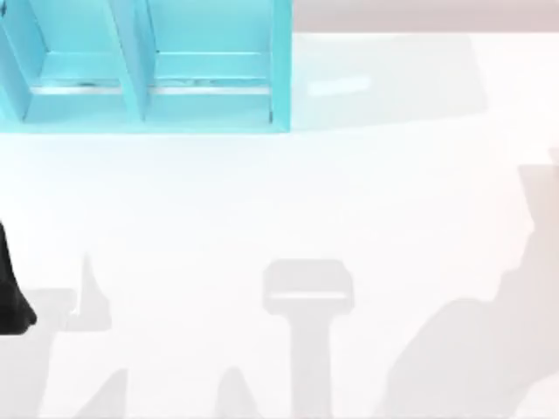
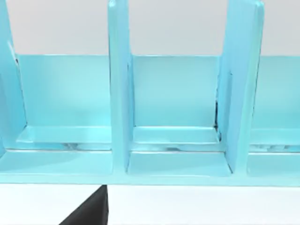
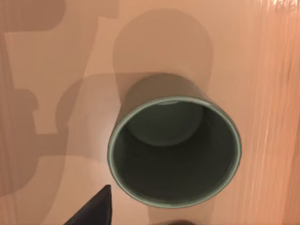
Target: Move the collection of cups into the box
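A light blue box [image 1: 148, 65] with upright dividers sits at the upper left of the white table [image 1: 349, 192]. From the right wrist, an olive-green cup [image 3: 174, 150] stands upright, mouth open, seemingly just below the camera. Whether either arm's fingers are open cannot be told.

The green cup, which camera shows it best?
The right wrist view: the green cup stands upright close below the camera, with its whole rim and hollow inside visible. The top view shows the blue box at the table's far left and bare white table. The left wrist view looks into the box's compartments.
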You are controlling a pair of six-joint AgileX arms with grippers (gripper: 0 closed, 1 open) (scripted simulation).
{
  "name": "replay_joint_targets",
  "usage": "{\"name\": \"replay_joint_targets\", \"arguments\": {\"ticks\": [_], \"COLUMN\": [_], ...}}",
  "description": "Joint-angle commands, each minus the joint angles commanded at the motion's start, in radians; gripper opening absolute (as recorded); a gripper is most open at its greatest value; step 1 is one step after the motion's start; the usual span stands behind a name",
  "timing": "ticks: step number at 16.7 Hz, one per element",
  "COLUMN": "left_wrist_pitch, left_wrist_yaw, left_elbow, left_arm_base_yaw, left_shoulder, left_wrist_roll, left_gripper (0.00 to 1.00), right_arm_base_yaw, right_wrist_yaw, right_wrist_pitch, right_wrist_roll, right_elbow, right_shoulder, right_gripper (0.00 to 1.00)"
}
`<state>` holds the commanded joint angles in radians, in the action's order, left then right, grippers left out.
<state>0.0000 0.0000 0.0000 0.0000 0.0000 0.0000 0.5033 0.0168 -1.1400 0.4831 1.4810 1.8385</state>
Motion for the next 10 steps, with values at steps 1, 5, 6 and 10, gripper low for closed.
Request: {"name": "replay_joint_targets", "arguments": {"ticks": [1, 5, 6, 10], "left_wrist_pitch": [0.0, 0.0, 0.0, 0.0], "left_wrist_yaw": [0.0, 0.0, 0.0, 0.0], "left_elbow": [0.0, 0.0, 0.0, 0.0], "left_arm_base_yaw": [0.0, 0.0, 0.0, 0.0], "left_shoulder": [0.0, 0.0, 0.0, 0.0], "left_wrist_roll": [0.0, 0.0, 0.0, 0.0], "left_gripper": [1.0, 1.0, 1.0, 1.0], "right_arm_base_yaw": [0.002, 0.004, 0.004, 0.002], "right_wrist_yaw": [0.0, 0.002, 0.002, 0.001], "right_wrist_pitch": [-0.034, -0.237, -0.283, -0.364], "right_wrist_roll": [0.0, 0.004, 0.004, 0.005], "right_elbow": [0.035, 0.253, 0.3, 0.382], "right_shoulder": [0.004, 0.017, 0.016, 0.015], "right_gripper": [1.0, 1.0, 1.0, 1.0]}}
